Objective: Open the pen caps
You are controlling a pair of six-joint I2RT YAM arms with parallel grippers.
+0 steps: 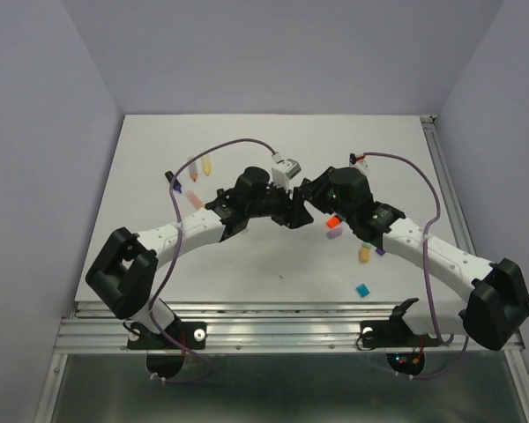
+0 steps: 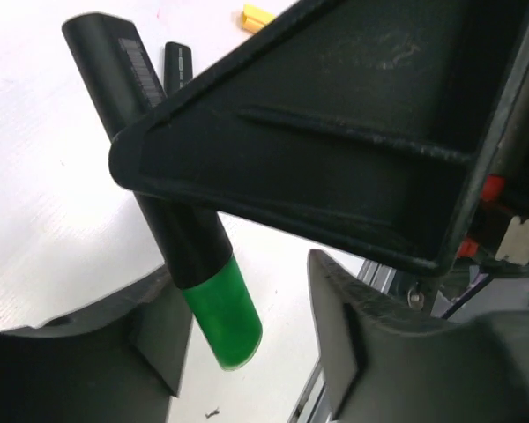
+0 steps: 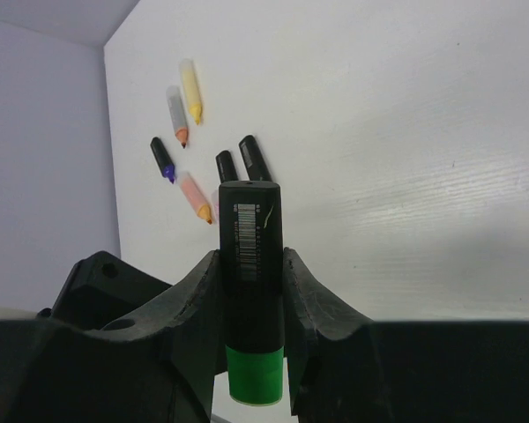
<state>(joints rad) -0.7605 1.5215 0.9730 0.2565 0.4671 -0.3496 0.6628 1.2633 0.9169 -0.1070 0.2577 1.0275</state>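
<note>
My right gripper (image 3: 251,257) is shut on a black-barrelled pen (image 3: 252,238) and holds it above the table. The pen's green cap (image 3: 255,375) sticks out below the fingers. In the left wrist view the same green cap (image 2: 222,310) hangs between the fingers of my left gripper (image 2: 251,286). That gripper is open, with a wide gap on the cap's right side. In the top view both grippers, left (image 1: 294,214) and right (image 1: 312,201), meet tip to tip at the table's middle, and the pen is hidden between them.
Uncapped pens lie at the back left: yellow (image 1: 206,165), pink (image 1: 192,198), blue-tipped (image 3: 162,159), grey (image 3: 176,115) and two black ones (image 3: 255,158). Loose caps lie under my right arm: orange (image 1: 332,221), purple (image 1: 332,234), yellow-orange (image 1: 364,254) and teal (image 1: 362,289).
</note>
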